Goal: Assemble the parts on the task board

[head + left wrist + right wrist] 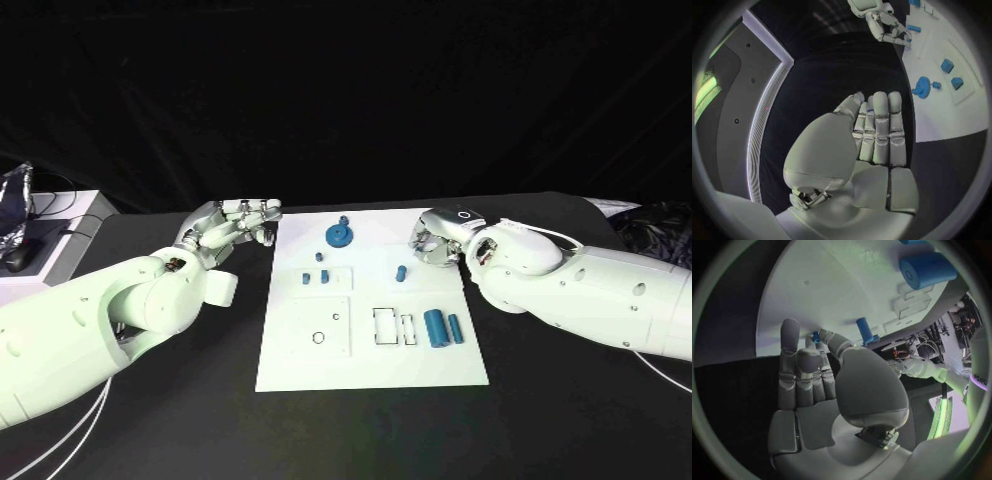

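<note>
The white task board (372, 345) is laid in the middle of the black table (577, 420), and the blue parts are spread over it. A blue gear (339, 236) is seen near the board's far edge, with a small peg (342, 220) just beyond it. Small blue pieces (316, 278) are set around the board's middle, and another small piece (401, 271) is placed nearer the right hand. Two blue cylinders (443, 328) are laid side by side toward the board's near right, just beside a white rectangular frame (387, 326). The left hand (248, 222) is held over the table just beside the board's far left corner; in the left wrist view its fingers (881, 131) are stretched out straight and close together, with nothing held. The right hand (433, 243) is held at the board's right edge; in the right wrist view its fingers (792, 375) are extended side by side, the thumb is bent across them, and nothing is gripped.
</note>
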Controlling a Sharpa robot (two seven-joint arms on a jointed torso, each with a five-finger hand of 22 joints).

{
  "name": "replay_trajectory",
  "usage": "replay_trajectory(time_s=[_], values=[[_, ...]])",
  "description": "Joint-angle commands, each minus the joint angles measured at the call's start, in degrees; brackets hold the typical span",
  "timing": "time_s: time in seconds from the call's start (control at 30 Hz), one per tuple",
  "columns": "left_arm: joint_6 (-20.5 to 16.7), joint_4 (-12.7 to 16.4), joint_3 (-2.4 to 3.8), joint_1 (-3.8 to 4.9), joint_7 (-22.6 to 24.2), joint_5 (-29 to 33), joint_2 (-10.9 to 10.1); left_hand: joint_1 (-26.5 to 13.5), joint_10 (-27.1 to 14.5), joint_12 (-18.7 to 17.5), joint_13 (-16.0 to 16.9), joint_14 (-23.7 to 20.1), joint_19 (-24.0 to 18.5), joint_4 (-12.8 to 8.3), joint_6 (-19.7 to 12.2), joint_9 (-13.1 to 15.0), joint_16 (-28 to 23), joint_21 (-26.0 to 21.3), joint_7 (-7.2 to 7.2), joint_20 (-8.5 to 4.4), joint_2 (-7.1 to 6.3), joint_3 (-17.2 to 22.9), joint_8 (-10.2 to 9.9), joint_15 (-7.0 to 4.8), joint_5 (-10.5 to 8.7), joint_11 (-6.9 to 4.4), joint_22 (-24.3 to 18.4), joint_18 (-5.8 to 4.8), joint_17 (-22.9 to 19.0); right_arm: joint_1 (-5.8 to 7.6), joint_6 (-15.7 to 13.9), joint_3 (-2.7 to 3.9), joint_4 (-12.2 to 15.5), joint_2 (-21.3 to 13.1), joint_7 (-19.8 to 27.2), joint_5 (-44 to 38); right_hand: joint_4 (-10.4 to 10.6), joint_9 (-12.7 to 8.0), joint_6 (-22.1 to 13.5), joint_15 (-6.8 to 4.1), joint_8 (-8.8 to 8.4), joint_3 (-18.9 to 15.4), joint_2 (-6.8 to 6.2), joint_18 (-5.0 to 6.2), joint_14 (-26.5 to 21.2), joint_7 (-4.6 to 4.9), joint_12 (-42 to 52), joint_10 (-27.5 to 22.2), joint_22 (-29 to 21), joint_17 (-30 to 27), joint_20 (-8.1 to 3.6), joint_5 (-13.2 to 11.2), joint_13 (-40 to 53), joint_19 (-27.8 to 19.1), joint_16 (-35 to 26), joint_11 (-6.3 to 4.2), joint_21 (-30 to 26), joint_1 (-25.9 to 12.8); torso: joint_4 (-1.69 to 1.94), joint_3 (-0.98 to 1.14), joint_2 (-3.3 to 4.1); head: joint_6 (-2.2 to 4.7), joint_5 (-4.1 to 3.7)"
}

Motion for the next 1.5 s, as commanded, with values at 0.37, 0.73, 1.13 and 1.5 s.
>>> replay_trajectory(time_s=[0.37, 0.73, 1.13, 1.5], values=[[1.48, 0.12, 0.06, -0.05, -0.22, -0.05, 0.02, 0.34, -0.21, 0.05, -0.04, 0.19, 0.49, -0.28, 0.30, 0.07, -0.48, -0.29, 0.04, -0.08, 0.23, -0.15, 0.03, -0.06, -0.01, 0.32, 0.34, -0.39, 0.39, -0.20, -1.69, -0.11, 0.76, -0.40, -0.30, -2.00, -4.62, 0.10, 1.36, -0.54, -0.06, 4.25, 1.84, 1.19, -0.18, 0.12, 0.21, 3.27, 5.22, 0.48, -0.78, -3.13, 0.26, -0.85, 0.61, -1.09, 0.39, 2.40, 0.03, -0.05, -0.01, -0.02, -0.11], [1.32, -0.03, 0.06, -0.09, -0.28, -0.05, 0.04, 0.17, -0.25, 0.04, -0.04, 0.23, 0.50, -0.15, 0.26, 0.07, -0.48, -0.32, 0.03, -0.07, 0.32, -0.17, 0.01, -0.04, 0.01, 0.33, 0.35, -0.40, 0.43, -0.19, -5.92, -0.09, 2.23, -1.13, -0.96, -3.54, -4.42, 0.15, 2.02, -1.14, -0.04, 5.46, 3.17, 0.67, -0.28, -0.28, 0.44, 6.75, 6.92, 1.78, -1.22, -13.96, 0.44, -1.03, 0.93, -2.10, -0.12, 4.24, -0.05, -0.09, -0.01, 0.15, -0.04], [1.43, -0.18, 0.06, -0.10, -0.45, -0.03, 0.04, 0.11, -0.34, 0.02, -0.04, 0.22, 0.53, -0.13, 0.22, 0.07, -0.59, -0.43, 0.05, -0.05, 0.34, -0.18, 0.02, -0.03, 0.01, 0.36, 0.37, -0.38, 0.50, -0.01, -5.54, -0.02, 3.13, -1.63, -0.81, -3.42, -3.20, 0.08, 2.13, -1.41, -0.07, 5.04, 2.65, 0.04, -0.01, -0.38, 0.34, 7.54, 8.65, 2.86, -1.70, -13.97, 0.38, -0.36, 0.27, -2.35, -2.11, 4.99, 0.04, -0.06, 0.00, 0.30, -0.17], [1.69, -0.49, 0.06, -0.11, -0.82, 0.00, 0.04, 0.06, -0.50, -0.04, -0.05, 0.20, 0.56, -0.12, 0.10, 0.07, -0.75, -0.62, 0.09, -0.01, 0.34, -0.20, 0.02, 0.01, 0.00, 0.43, 0.40, -0.36, 0.62, 1.60, -2.47, 0.34, 5.90, -3.33, -0.60, -0.05, -3.35, 0.06, 2.19, -1.43, -0.08, 5.08, 2.61, -0.01, 0.19, -0.39, 0.36, 7.49, 11.27, 3.46, -1.74, -13.96, 0.39, 0.36, -0.50, -2.35, -4.37, 5.01, -0.02, -0.04, 0.03, 0.37, -0.03]])
